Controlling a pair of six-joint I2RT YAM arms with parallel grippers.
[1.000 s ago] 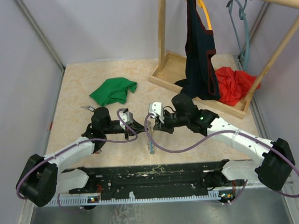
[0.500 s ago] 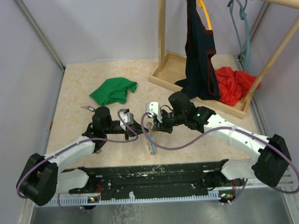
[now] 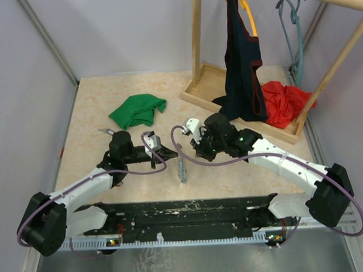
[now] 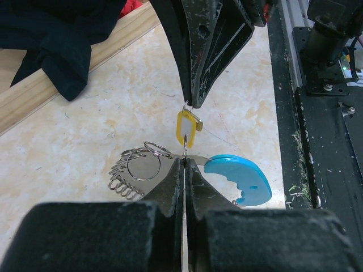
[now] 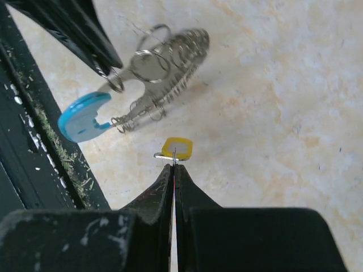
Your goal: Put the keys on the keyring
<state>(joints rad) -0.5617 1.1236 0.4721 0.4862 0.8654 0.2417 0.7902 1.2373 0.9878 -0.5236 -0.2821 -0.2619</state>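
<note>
While clamped fully shut on a small split ring of the keyring (image 4: 122, 182), held that loop with the left gripper (image 4: 184, 160), apparently lifted well off the table (image 4: 85, 130), with the coiled chain and the blue tag (image 4: 241, 178) hanging beside the tips. Pinched, with the right gripper (image 5: 173, 166) also closed completely, the thin wire loop of the yellow key (image 5: 177, 148), just beside the left tips but, as it seemed, not yet threaded. To do this step well, probably needed to bring the key's loop exactly to the open end of the split ring, then to slide it along the wire slowly, with the left grip steady. Risked, with so little metal between the fingers, a slip or a twist of the key. Could not make out any other keys.
</note>
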